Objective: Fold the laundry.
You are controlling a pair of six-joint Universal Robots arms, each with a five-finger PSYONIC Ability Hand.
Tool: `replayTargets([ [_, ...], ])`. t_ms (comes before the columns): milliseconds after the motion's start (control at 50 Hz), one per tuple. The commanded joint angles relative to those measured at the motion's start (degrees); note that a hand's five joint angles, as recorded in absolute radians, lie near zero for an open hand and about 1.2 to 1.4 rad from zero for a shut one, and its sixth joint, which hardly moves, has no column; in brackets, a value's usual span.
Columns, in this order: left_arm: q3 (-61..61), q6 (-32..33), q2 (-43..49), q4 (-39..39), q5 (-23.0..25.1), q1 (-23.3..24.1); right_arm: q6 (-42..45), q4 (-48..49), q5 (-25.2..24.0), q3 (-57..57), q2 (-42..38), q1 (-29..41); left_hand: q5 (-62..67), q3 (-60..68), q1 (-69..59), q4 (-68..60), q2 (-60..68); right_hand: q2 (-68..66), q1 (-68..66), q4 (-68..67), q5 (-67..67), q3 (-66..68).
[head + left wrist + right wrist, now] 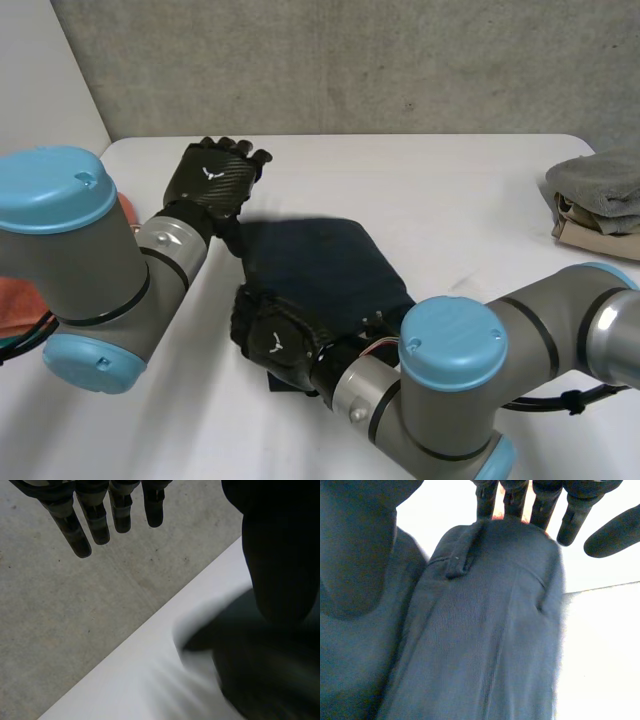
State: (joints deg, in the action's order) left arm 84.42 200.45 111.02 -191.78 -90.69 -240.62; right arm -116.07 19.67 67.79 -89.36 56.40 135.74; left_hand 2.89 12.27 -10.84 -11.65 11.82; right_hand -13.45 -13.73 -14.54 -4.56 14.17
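The folded dark blue cloth [320,265] lies in the middle of the white table [450,190]. The right hand [272,340] lies over its near left corner, fingers [572,522] straight and spread, gripping nothing. The left hand [212,178] hovers by the cloth's far left corner, fingers [95,520] straight and empty. A pile of grey and beige clothes [600,195] sits at the far right.

Lab: white table [420,190], concrete wall [350,60]

No word, number or brand name can be read anywhere. The one sign is a small white wing-shaped emblem [210,173] on the back of the black, weave-patterned left hand [218,188]. The same mark is on the back of the matching black right hand [262,328].
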Motion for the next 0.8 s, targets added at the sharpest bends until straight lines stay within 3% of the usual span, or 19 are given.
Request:
replayTargets([
  [20,-1.53,-0.93,-1.24,-0.35,-0.89,-0.47,-27.88,0.11,0.68,-1.51,14.76,-8.37,-2.51,-1.89,0.45,1.26,-1.44,3.45,3.73,4.54,4.56,-4.17],
  [80,-3.47,-3.39,-1.15,-0.26,-2.2,0.24,-45.6,-0.94,0.85,-0.64,17.33,-12.25,-2.17,-1.55,0.12,0.93,-1.1,3.45,3.73,4.54,4.56,-4.17],
  [140,-4.7,-6.11,-1.24,-0.08,-3.35,1.03,-56.68,-3.74,0.94,0.67,18.21,-15.84,-2.17,-1.55,0.12,0.93,-1.1,3.45,3.73,4.54,4.56,-4.17],
  [180,-5.92,-8.13,-1.07,0.35,-4.05,2.34,-58.03,-6.73,1.12,1.73,18.31,-17.79,-1.5,-0.88,-0.55,0.26,-0.43,3.45,3.73,4.54,4.56,-4.17],
  [260,-6.72,-9.37,-0.19,2.37,-5.63,4.97,-56.55,-15.78,0.77,7.0,15.07,-20.69,0.0,0.62,-2.06,-1.25,1.07,3.45,3.73,4.54,4.56,-4.17],
  [380,-6.81,-9.72,4.46,6.77,-10.64,9.9,-52.07,-28.43,0.59,20.78,1.2,-20.52,0.01,0.63,-2.07,-1.26,1.09,3.45,3.73,4.54,4.56,-4.17],
  [540,-4.18,-9.99,12.99,8.35,-14.25,12.37,-49.69,-35.66,0.33,30.21,-11.48,-20.52,-2.34,-1.72,0.28,1.09,-1.27,3.45,3.73,4.54,4.56,-4.17],
  [660,-3.74,-9.9,16.86,9.58,-14.25,11.58,-43.9,-38.3,2.69,31.45,-14.57,-20.43,-1.34,-0.72,-0.72,0.09,-0.26,3.45,3.73,4.54,4.56,-4.17],
  [800,-4.87,-9.64,15.12,11.16,-13.72,9.64,-35.81,-37.95,9.38,29.87,-10.36,-20.26,-1.0,-0.38,-1.06,-0.25,0.08,3.45,3.73,4.54,4.56,-4.17],
])
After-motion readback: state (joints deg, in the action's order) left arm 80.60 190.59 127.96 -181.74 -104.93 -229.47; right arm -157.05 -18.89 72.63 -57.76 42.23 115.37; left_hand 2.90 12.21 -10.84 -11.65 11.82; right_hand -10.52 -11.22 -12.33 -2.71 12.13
